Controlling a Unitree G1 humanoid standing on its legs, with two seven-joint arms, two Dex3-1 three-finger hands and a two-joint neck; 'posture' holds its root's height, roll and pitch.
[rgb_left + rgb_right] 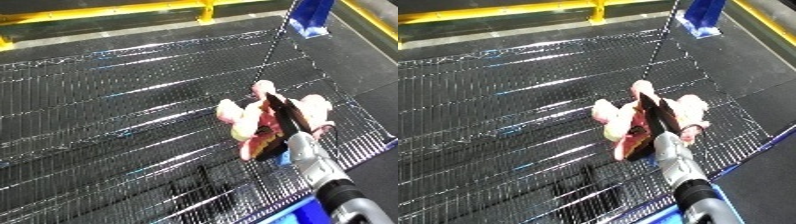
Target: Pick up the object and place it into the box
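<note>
The pink soft toy (266, 117) sits right under my right hand (286, 120), on the shiny mesh (115, 100). My fingers lie across it, but I can't tell if they're closed. It could slip off when I lift.

You have a dark counter (107, 100) in front of you, covered by a shiny black wire mesh that catches streaks of light. On the mesh, toward its right side, lies a pink and yellow soft object (258, 117), near the mesh's right edge.
</note>
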